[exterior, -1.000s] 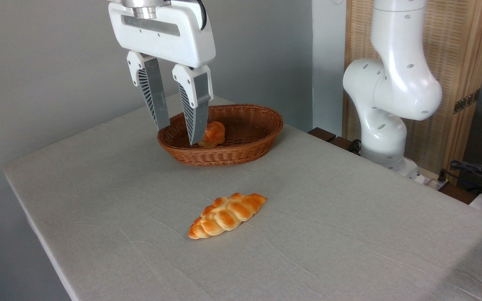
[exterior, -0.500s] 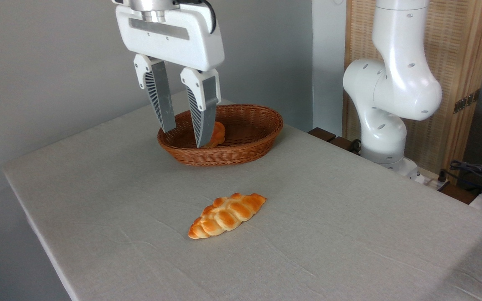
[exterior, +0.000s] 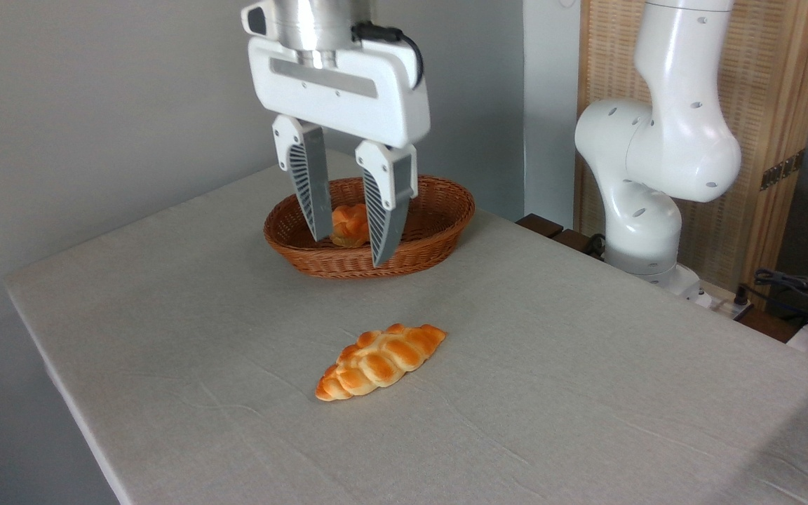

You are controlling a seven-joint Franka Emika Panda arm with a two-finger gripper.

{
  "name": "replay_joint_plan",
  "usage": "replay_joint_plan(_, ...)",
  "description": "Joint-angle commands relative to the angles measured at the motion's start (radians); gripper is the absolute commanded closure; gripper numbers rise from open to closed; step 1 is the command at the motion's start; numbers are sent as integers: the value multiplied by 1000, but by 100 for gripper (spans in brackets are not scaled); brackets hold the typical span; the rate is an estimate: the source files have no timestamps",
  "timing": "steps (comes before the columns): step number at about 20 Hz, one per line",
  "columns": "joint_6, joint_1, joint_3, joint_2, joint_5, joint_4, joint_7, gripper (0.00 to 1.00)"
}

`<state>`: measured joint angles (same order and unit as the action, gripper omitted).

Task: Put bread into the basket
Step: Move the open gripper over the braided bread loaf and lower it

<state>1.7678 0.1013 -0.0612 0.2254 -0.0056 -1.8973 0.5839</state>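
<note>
While the bread (exterior: 381, 361) lies unmoved, the empty, spread pincer (exterior: 351, 251) has shifted right.

bun (exterior: 348, 224) partly behind gripper (exterior: 349, 251), arm (exterior: 663, 140) cropped above

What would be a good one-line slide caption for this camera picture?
Open tool hanging empty in front of the basket with a small bun inside, long bread waiting on the table.

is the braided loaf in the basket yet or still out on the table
Out. The braided loaf lies flat on the table, apart from the basket.
</note>
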Motion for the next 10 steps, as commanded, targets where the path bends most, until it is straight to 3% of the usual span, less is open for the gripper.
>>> replay_joint_plan(1,51,5,-15,52,-1,-100,52,0)
replay_joint_plan(4,53,5,-38,55,1,-123,108,0)
replay_joint_plan(10,61,14,-42,80,-1,-178,119,0)
